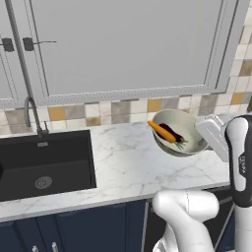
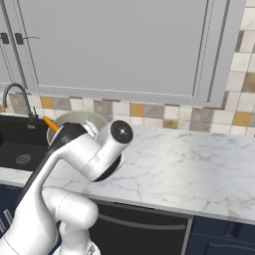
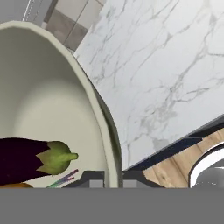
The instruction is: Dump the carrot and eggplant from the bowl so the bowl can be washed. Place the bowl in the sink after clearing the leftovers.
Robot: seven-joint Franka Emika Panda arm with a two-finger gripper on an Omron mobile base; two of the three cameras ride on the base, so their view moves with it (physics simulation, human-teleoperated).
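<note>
Bowl tilted, leftovers still inside

Claw (image 3: 106, 177) is clamped on the bowl (image 1: 189, 129) rim, holding it tipped above the desk (image 1: 128, 165) just right of the sink. Carrot (image 1: 162, 131) and eggplant (image 1: 172, 132) remain inside (carrot poking over the rim). Tipping further here may spill them onto the desk, short of the sink (image 1: 44, 165).

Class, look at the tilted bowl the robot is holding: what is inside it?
Inside the bowl lie the carrot and the eggplant, side by side; the carrot tip pokes over the rim. The arm covers part of the bowl in the right base view.
</note>
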